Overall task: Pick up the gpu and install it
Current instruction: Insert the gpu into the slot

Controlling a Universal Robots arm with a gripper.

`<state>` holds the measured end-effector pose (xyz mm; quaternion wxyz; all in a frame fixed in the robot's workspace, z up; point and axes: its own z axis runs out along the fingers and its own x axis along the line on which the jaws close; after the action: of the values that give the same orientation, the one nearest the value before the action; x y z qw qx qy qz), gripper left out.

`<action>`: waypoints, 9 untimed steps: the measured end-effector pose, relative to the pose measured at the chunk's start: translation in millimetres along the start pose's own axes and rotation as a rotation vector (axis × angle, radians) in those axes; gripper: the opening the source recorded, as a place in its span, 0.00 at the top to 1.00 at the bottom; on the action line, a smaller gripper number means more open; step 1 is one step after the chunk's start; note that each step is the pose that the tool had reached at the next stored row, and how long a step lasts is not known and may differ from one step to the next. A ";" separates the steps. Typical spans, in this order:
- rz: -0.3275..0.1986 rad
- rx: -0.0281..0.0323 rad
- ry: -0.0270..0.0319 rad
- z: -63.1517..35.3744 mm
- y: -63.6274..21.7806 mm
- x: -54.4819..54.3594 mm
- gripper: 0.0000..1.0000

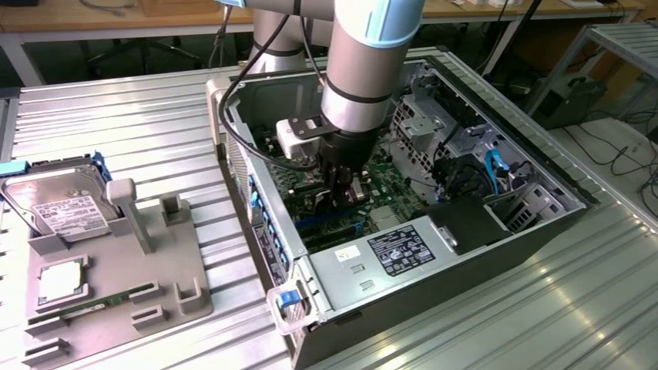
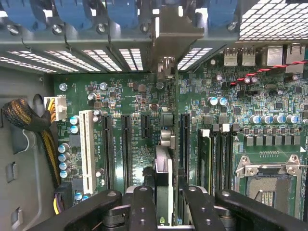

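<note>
The gpu (image 2: pixel 164 173) stands edge-on over the green motherboard (image 2: pixel 125 96), between two long black slots. Its silvery bracket (image 2: pixel 169 33) reaches the case's rear slot openings. My gripper (image 2: pixel 166 211) is shut on the card, with one black finger (image 2: pixel 142 204) on either side of it. In the exterior view the gripper (image 1: pixel 341 202) is deep inside the open computer case (image 1: pixel 473 308), and the dark gpu (image 1: pixel 358 193) hangs under it just above the board. Whether the card's edge sits in a slot is hidden.
A grey fixture (image 1: pixel 134 308) at the exterior view's left carries a silver hard drive (image 1: pixel 64 206), a processor chip (image 1: pixel 60 279) and a green RAM stick (image 1: pixel 88 307). Inside the case are a power supply (image 1: pixel 401 250), a processor socket (image 2: pixel 269 185), a white slot (image 2: pixel 87 149) and a cable bundle (image 2: pixel 29 120).
</note>
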<state>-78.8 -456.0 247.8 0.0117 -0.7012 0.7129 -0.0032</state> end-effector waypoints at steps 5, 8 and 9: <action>0.000 0.0000 0.0000 0.0 0.0 0.0 0.73; 0.000 -0.0001 0.0001 -0.1 0.0 -0.8 0.73; -0.001 -0.0001 0.0000 0.0 0.0 -0.9 0.73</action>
<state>-78.8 -455.0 247.8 0.0116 -0.7015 0.7125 -0.0032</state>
